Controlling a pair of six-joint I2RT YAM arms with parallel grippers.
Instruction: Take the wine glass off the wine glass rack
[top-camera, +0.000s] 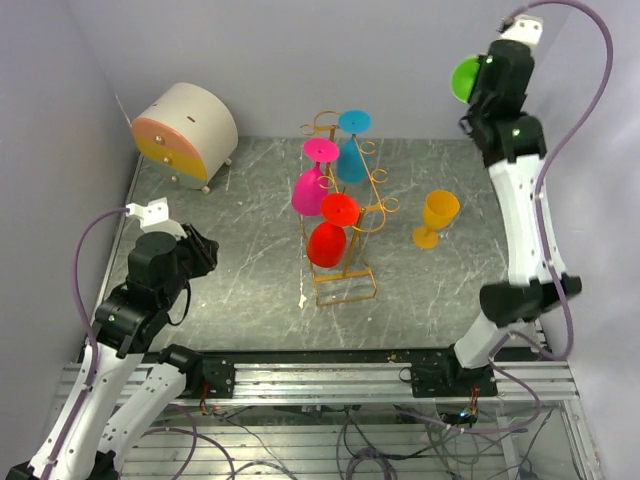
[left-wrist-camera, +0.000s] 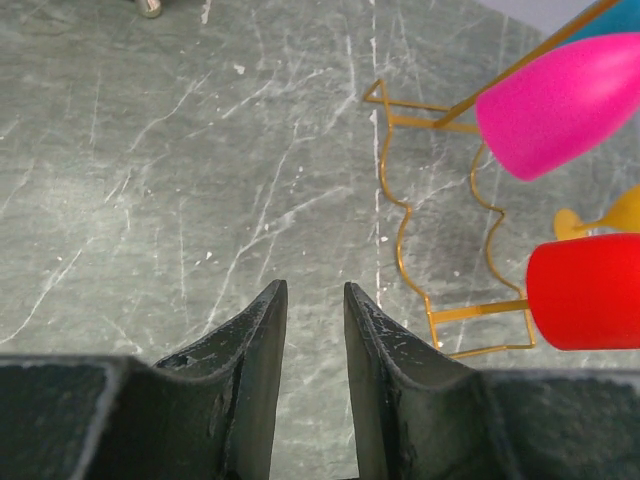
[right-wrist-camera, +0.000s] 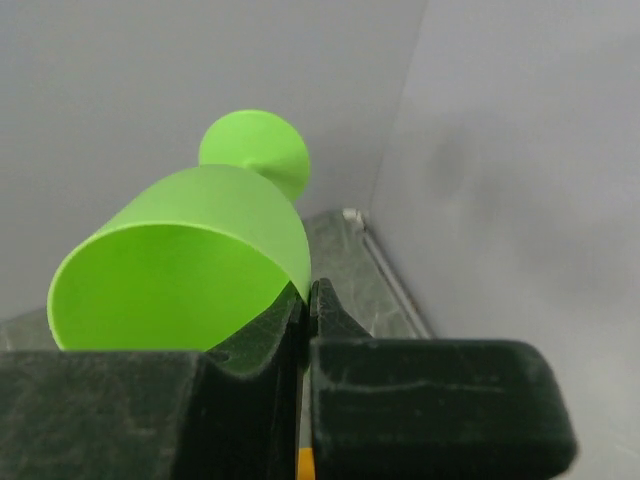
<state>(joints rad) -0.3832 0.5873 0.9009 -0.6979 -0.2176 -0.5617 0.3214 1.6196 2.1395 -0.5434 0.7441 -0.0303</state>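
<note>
Green wine glass (right-wrist-camera: 190, 260) is off the stand and held high near the far right corner where two pale walls meet, well above the table (top-camera: 240, 270). It looks like smooth matte plastic, with a rounded cup, a short stem and a round foot, and it lies tilted with its mouth toward the wrist camera. The right gripper (right-wrist-camera: 305, 290) is closed on it, its dark fingers pinching the cup wall at the rim.

The wine glass rack (left-wrist-camera: 478, 311) stands mid-table: thin golden-orange wire with curled hooks and a rectangular base whose long sides are bent in waves. Three glasses of the same plastic hang from it, foot up and cup down: a pink glass (top-camera: 310, 190), a blue glass (top-camera: 350, 160) behind it and a red glass (top-camera: 326, 243) lowest and nearest.

To the right of the rack, apart from it, a yellow-orange glass (top-camera: 436, 218) stands upright. In the far left corner sits a round cream drawer box (top-camera: 185, 130) with yellow and orange fronts. The table top is grey with pale marble-like veins.

The left gripper (left-wrist-camera: 315, 290) is held well above the table left of the rack, its scuffed black fingers parted with nothing between them.
</note>
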